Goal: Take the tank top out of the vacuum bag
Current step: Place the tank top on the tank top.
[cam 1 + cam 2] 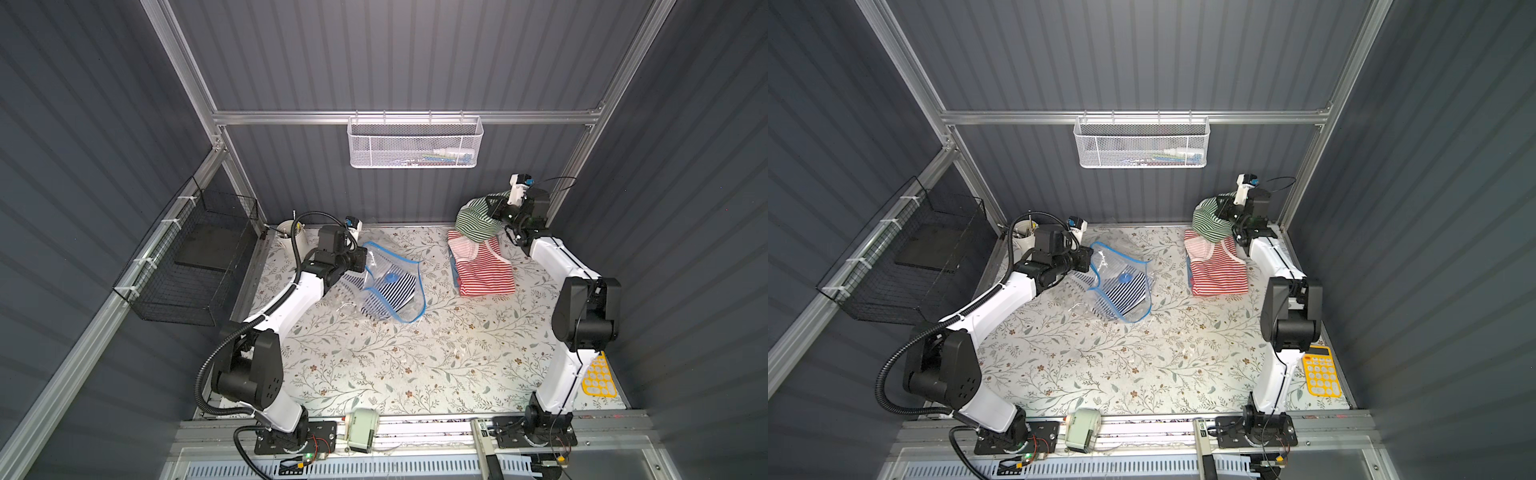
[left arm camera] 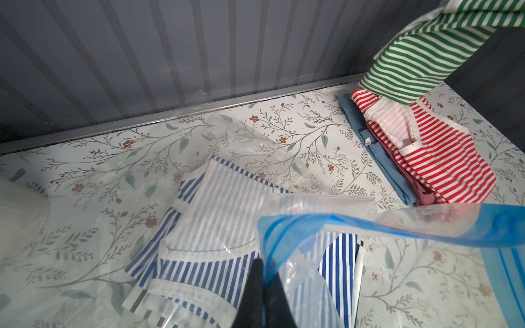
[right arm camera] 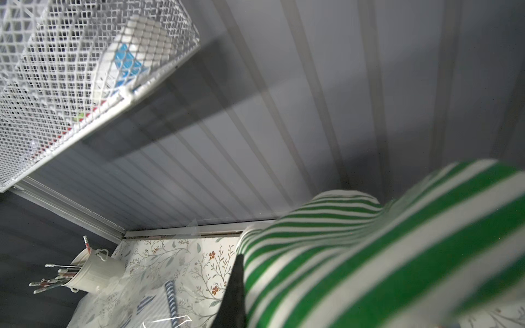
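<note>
Clear vacuum bag [image 1: 380,257]; blue-striped top [image 1: 388,293] inside

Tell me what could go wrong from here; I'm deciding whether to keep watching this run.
The right gripper holds the green striped tank top above the red striped top; released carelessly, it could slide off that pile. The left gripper pinches only the blue edge of the vacuum bag; the plastic might slip, or drag the blue striped top inside.

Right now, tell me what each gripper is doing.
Left gripper: closed on the vacuum bag at its edge.
Right gripper: closed, holding the green striped tank top up.
</note>
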